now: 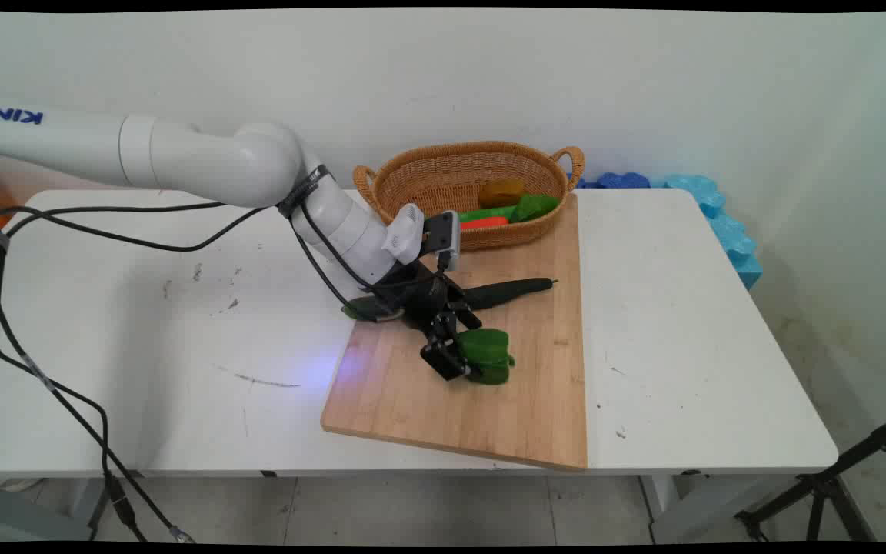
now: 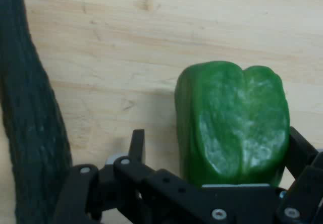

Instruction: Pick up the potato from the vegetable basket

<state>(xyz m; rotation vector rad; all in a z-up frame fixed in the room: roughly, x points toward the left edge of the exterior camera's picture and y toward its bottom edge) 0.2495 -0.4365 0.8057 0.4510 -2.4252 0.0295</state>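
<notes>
The white desk [image 1: 143, 323] is bare on its left side apart from dark scuff marks and the arm's black cables [image 1: 66, 223] trailing across it. A wooden cutting board [image 1: 535, 400] covers the middle of the desk, reaching from its front edge back to the basket.

On the board the hand [image 1: 462, 358] is low and open, and a green bell pepper [image 1: 487, 355] sits in it. In the hand view the pepper [image 2: 233, 123] lies toward one side of the opening — one finger [image 2: 302, 151] is right against its flank, while the other finger [image 2: 137, 146] stands clear of it with bare board between. The pepper rests on the board, not lifted.

Just behind the hand lies a long dark green cucumber [image 1: 508, 291], stretched across the board with its tip pointing right; in the hand view it runs down the left edge [image 2: 30, 133], apart from the pepper. The arm's wrist covers the cucumber's left end, where a bit of green shows at the board's edge.

At the back of the board stands a woven wicker basket [image 1: 443, 173] with two handles. Inside it — a brown piece [image 1: 501, 191], a green vegetable [image 1: 535, 206], a long green piece [image 1: 487, 213] and an orange-red one [image 1: 484, 223].

To the right the desk is white, and blue foam blocks [image 1: 720, 215] line the wall behind its far corner.
</notes>
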